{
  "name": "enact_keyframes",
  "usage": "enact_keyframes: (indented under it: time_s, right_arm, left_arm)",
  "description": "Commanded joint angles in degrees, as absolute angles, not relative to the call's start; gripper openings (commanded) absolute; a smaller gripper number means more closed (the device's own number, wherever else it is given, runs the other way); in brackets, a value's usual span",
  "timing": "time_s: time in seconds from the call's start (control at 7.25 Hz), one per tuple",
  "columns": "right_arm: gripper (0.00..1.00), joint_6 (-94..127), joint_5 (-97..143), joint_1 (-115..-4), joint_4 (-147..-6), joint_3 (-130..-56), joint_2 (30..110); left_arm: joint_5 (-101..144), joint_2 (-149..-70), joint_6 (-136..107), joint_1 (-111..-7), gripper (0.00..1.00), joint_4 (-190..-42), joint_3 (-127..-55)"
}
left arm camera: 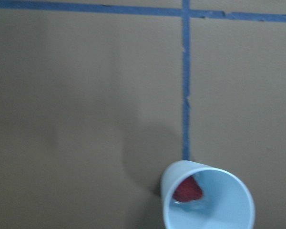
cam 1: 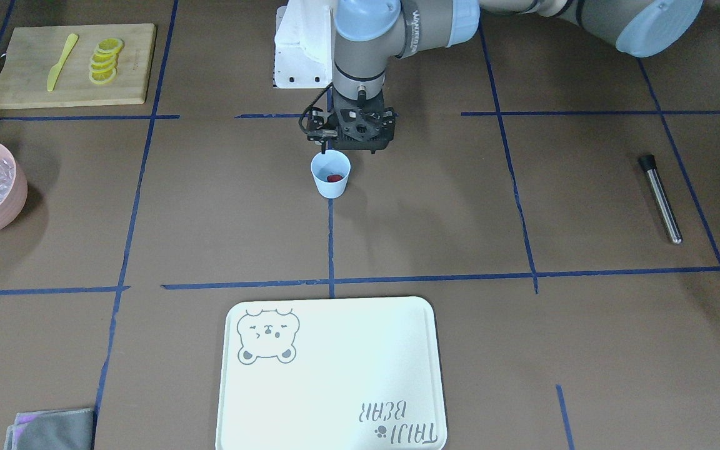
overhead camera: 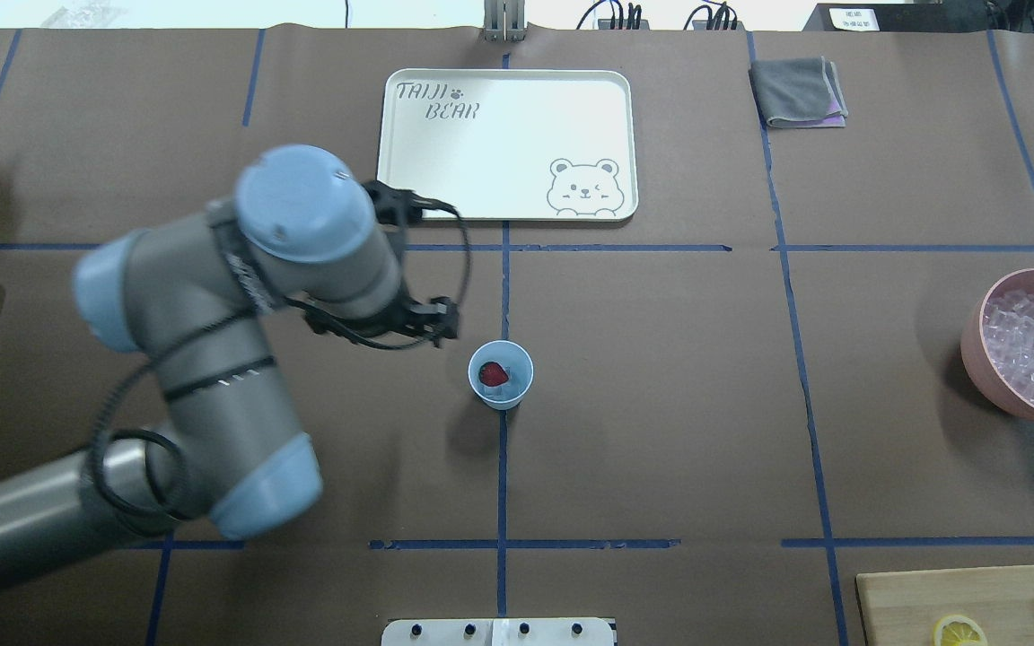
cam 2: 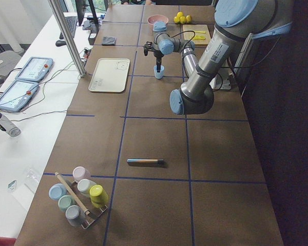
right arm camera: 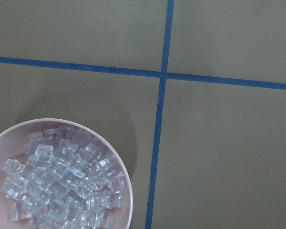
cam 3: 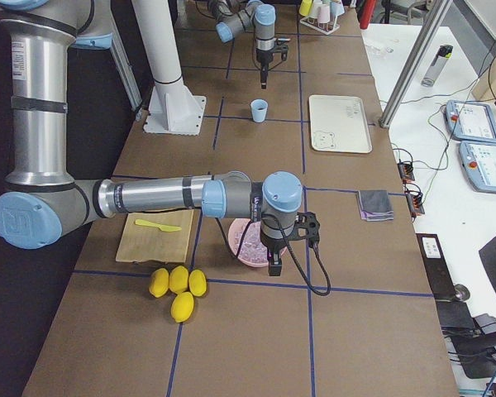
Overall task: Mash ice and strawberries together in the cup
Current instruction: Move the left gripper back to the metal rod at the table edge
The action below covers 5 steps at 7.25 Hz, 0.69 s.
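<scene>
The small pale blue plastic cup (overhead camera: pixel 501 375) stands mid-tabletop, holding a red strawberry (overhead camera: pixel 492 373) and clear ice (left arm camera: pixel 193 206), seemingly unmashed. A steel rod (cam 1: pixel 660 199) lies far left, untouched. For the left gripper (cam 1: pixel 325 150), the jaws stand open; for the right gripper (cam 3: pixel 274 266), how the jaws stand cannot be told.

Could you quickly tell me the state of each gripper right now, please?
Left gripper: open; it hangs by the cup.
Right gripper: cannot tell; it is by the pink bowl and shows only from the side.
</scene>
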<state>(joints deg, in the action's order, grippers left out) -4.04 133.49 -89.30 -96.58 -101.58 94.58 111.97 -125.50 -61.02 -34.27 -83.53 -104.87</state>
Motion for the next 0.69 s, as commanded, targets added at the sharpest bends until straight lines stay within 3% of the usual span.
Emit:
enact_keyframes:
  time_s: [0.0,0.28,0.55]
  right_arm:
    - [0.99,-4.22,133.33,-89.3,-96.59,-101.69,94.83]
    - [0.99,-4.13,133.24,-89.3,-96.5,-101.69,94.83]
    - [0.99,-4.04,133.33,-89.3,-96.59,-101.78,95.01]
  left_arm:
    - [120.11,-114.57,-41.59,-46.26,1.0,-84.19,-107.49]
    - [126.88,-103.33,-23.55,-59.18,1.0,-84.46,-107.4]
    - [127.18,-92.69,-19.16,-64.5,1.0,-91.6,-106.88]
